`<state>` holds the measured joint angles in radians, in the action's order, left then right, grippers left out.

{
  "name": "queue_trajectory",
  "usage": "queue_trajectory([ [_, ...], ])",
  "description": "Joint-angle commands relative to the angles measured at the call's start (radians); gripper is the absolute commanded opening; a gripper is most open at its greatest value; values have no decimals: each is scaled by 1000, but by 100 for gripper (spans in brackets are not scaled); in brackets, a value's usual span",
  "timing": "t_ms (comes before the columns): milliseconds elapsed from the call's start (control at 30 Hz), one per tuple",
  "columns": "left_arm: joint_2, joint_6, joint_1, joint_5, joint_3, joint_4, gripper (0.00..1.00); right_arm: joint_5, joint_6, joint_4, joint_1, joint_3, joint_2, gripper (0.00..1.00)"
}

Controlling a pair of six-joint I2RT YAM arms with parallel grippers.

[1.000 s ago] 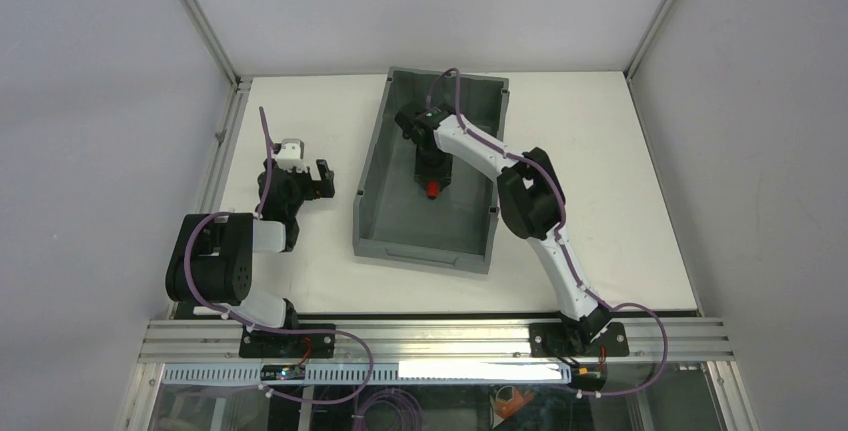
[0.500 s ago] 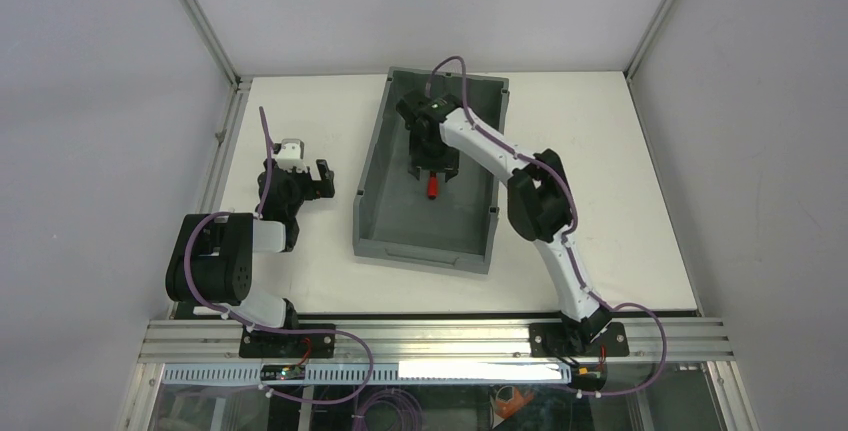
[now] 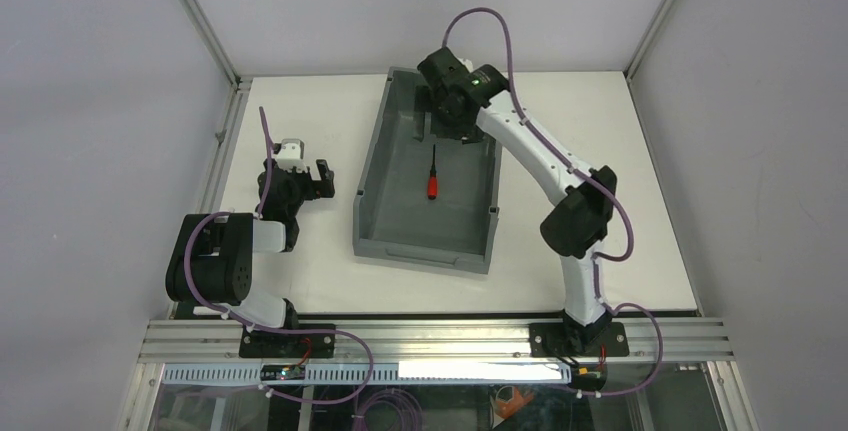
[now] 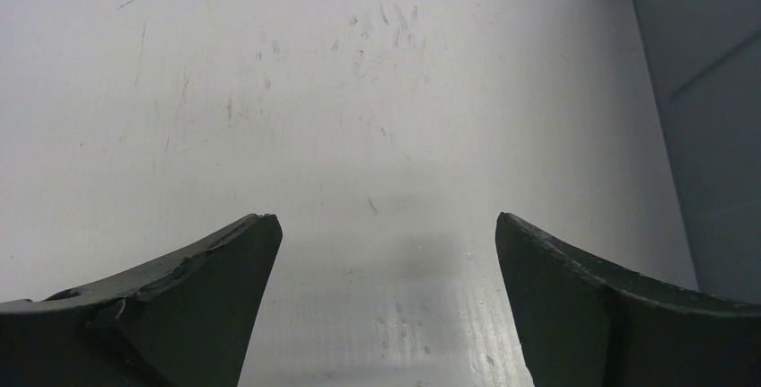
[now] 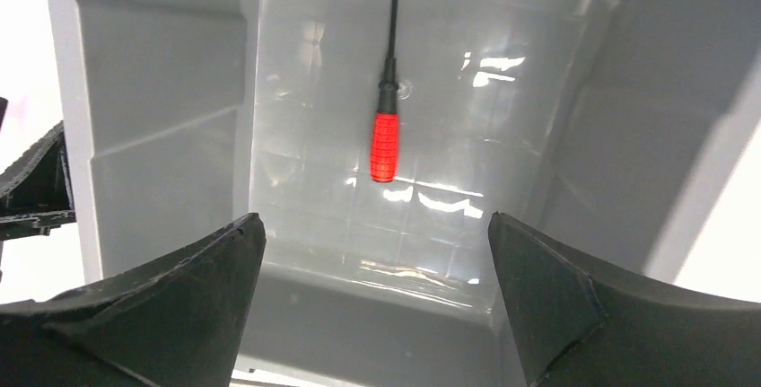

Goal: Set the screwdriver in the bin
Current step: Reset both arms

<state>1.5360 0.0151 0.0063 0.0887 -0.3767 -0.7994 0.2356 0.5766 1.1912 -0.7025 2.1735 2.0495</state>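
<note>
The screwdriver [image 3: 433,177], red handle and thin black shaft, lies flat on the floor of the grey bin [image 3: 373,176], near its middle. In the right wrist view the screwdriver [image 5: 384,140] lies beyond the fingers, untouched, on the bin [image 5: 161,136] floor. My right gripper [image 3: 447,121] hangs open over the bin's far end, nothing between its fingers; in its own view the right gripper [image 5: 375,225] shows jaws wide apart. My left gripper [image 3: 310,177] rests open over the table left of the bin; the left gripper [image 4: 386,225] holds nothing.
The bin's outer wall [image 4: 709,118] shows at the right of the left wrist view. White table surface [image 3: 620,181] lies on both sides of the bin. Frame posts and grey walls enclose the table.
My right gripper opened and let go of the screwdriver, then rose and drew back to the bin's far end. The screwdriver now lies on the bin floor. The left arm has not moved.
</note>
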Motion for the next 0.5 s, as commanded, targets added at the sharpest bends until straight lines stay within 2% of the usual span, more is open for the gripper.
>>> queue_trajectory([
  [0, -31, 9, -5, 22, 9, -34, 99, 65, -62, 11, 42, 2, -148, 99],
  [167, -30, 9, -4, 22, 9, -34, 99, 95, -115, -10, 113, -86, -267, 99],
  [467, -30, 9, -5, 22, 9, -34, 99, 68, -207, -122, 304, -364, -513, 99],
])
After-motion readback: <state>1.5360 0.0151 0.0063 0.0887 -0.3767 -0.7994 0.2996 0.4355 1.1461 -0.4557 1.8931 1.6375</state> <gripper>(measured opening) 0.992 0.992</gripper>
